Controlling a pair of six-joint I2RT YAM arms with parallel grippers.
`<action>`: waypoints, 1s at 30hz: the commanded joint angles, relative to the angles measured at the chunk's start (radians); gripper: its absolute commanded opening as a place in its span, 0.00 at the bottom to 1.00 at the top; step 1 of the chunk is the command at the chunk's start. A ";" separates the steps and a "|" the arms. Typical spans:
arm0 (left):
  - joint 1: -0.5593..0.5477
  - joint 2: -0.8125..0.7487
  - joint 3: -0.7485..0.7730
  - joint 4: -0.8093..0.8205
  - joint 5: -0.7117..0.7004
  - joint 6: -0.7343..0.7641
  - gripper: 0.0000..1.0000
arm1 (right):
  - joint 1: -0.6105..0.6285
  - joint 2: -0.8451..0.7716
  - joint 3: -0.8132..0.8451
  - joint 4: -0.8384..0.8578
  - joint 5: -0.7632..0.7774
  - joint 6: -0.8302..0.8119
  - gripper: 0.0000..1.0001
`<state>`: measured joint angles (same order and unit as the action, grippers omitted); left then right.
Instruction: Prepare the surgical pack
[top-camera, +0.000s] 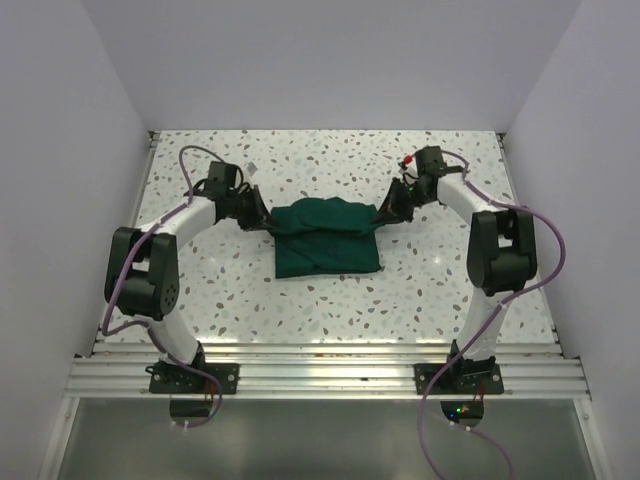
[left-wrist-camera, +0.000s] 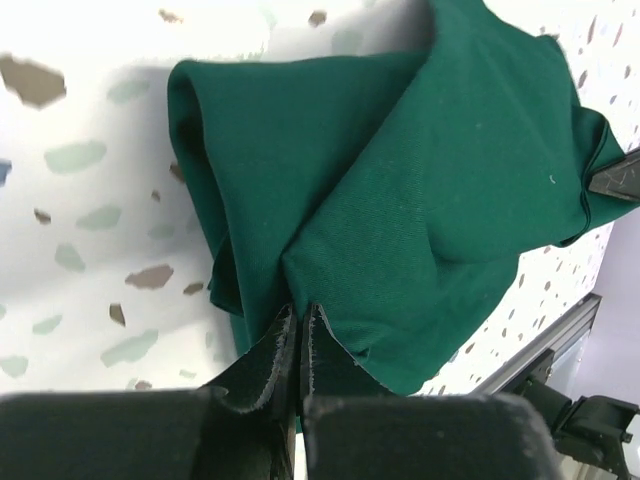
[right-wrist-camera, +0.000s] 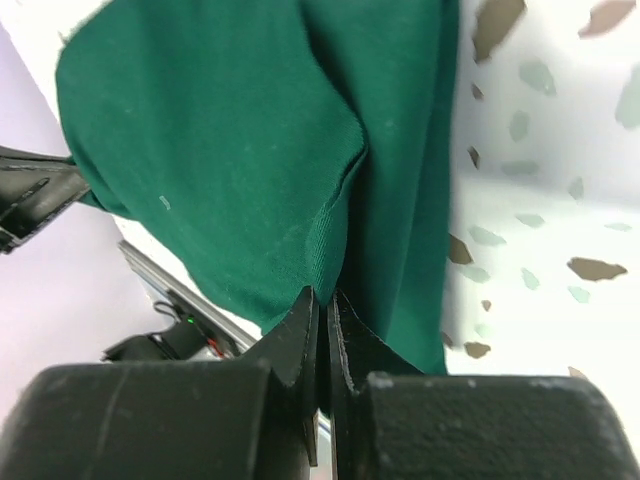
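On the table (top-camera: 220, 290), left hand (left-wrist-camera: 300, 318) and right hand (right-wrist-camera: 325, 300) pinch drape (top-camera: 325, 250).

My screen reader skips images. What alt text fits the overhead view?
A bundled dark green drape lies on a speckled white table, its far corners pinched by the left claw and right claw, both shut on it.

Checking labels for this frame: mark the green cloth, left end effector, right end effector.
green cloth (top-camera: 328, 243), overhead view, middle of the bundle.
left end effector (left-wrist-camera: 300, 314), left wrist view, between its fingertips pinching cloth.
right end effector (right-wrist-camera: 323, 302), right wrist view, between its fingertips pinching cloth.
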<state>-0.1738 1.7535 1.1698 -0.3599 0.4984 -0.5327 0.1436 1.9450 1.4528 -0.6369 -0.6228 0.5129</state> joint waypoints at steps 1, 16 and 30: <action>0.003 -0.058 -0.061 0.010 -0.006 0.027 0.00 | -0.006 -0.061 -0.046 -0.040 0.024 -0.068 0.00; 0.002 -0.112 -0.140 0.009 0.025 0.074 0.52 | 0.043 -0.065 0.119 0.210 -0.018 -0.175 0.77; 0.003 -0.307 -0.214 -0.065 -0.023 0.085 0.65 | 0.217 0.425 0.710 -0.152 0.289 -0.243 0.82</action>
<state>-0.1726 1.5131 0.9688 -0.3931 0.4961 -0.4671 0.3824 2.3863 2.1357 -0.6552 -0.5655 0.2680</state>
